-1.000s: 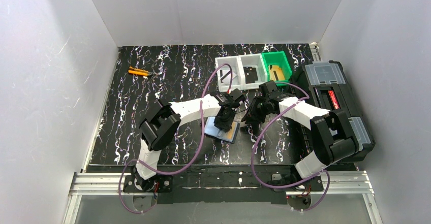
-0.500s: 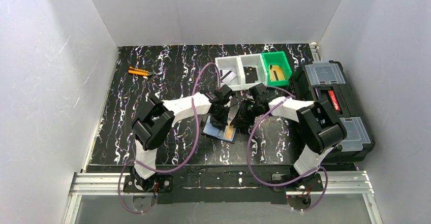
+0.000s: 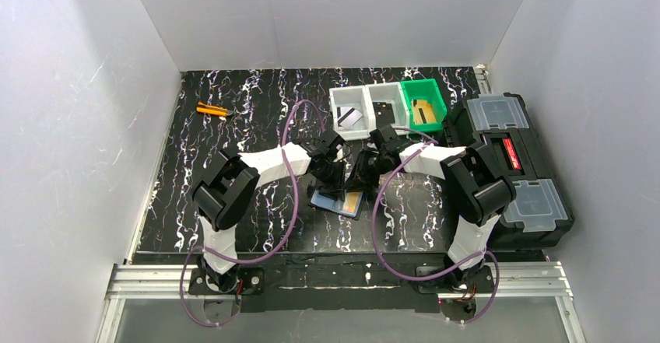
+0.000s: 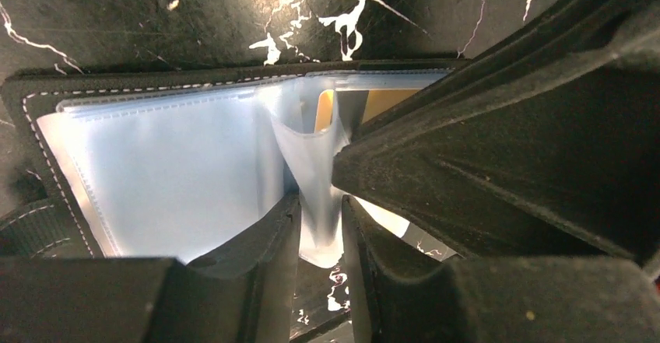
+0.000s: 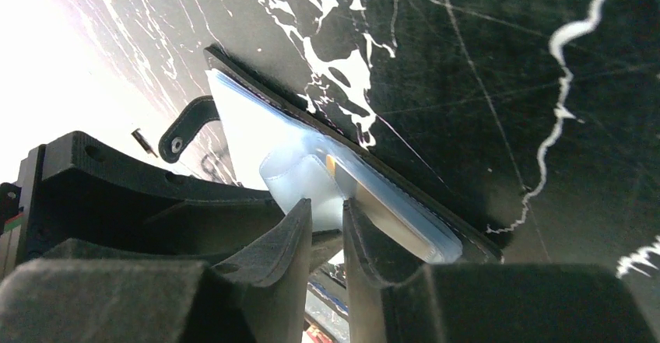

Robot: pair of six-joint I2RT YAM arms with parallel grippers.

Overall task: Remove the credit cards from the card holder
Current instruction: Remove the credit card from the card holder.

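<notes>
The card holder (image 3: 336, 201) lies open on the table, its blue-grey plastic sleeves up. My left gripper (image 3: 333, 181) is down on it and pinches one upright sleeve leaf (image 4: 319, 195) between its fingers. My right gripper (image 3: 359, 178) is close beside it, shut on a sleeve leaf (image 5: 307, 180) at the holder's fold (image 5: 257, 125). A tan-gold card edge (image 4: 383, 100) shows inside a sleeve pocket. One silvery credit card with a dark stripe (image 3: 351, 117) lies in the left white bin.
Two white bins (image 3: 387, 94) and a green bin (image 3: 434, 98) stand behind the grippers. A large black toolbox (image 3: 514, 164) sits at the right. Orange items (image 3: 212, 110) lie at the far left. The holder's strap (image 5: 183, 129) sticks out sideways.
Both grippers have shifted left and closed in together over the open holder. The left arm's cable no longer runs over the white bin, and the card in it still shows.
</notes>
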